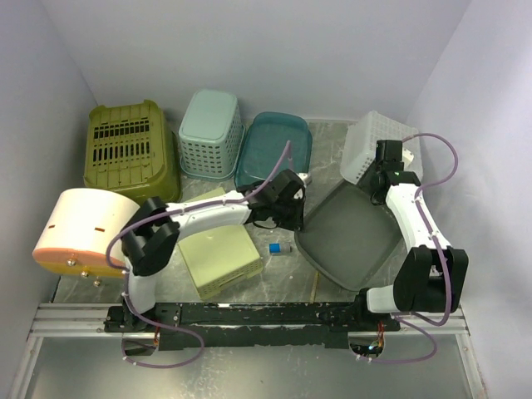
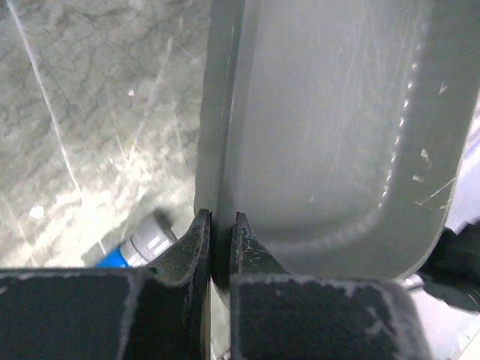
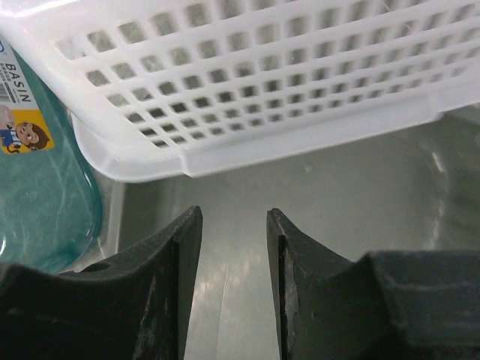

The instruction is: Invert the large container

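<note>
shows the large grey container [image 1: 353, 237], shallow, smooth-walled and round-cornered, lying right of centre on the surface [image 1: 283, 278] just before the white basket [image 1: 370, 145], left rim clamped in the left pincer [image 2: 221, 217], right pincer [image 3: 234, 217] spread apart above it, far corner hidden behind the right arm.

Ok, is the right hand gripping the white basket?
No, the right hand is open, and the white basket sits beyond its fingertips with a gap between.

Marbled table [image 1: 328, 133] carries grey container [image 1: 353, 237], baskets [image 1: 210, 133], small bottle [image 1: 280, 248].
</note>
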`<action>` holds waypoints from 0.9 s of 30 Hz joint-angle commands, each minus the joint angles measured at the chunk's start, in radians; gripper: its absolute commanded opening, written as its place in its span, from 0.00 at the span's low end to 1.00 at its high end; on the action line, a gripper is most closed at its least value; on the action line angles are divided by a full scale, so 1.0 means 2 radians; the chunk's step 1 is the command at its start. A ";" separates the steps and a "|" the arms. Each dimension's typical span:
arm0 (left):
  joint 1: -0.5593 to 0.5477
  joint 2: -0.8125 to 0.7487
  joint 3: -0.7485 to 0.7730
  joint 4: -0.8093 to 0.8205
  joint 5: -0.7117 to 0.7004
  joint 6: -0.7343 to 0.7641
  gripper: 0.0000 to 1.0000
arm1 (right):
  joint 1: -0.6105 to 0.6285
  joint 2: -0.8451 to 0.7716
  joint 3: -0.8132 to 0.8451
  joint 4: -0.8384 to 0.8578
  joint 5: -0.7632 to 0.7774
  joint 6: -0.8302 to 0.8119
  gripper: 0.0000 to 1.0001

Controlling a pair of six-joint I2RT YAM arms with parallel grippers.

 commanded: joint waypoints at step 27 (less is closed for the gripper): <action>0.034 -0.216 0.084 -0.248 -0.243 0.107 0.07 | -0.005 0.000 0.053 0.036 -0.225 -0.027 0.61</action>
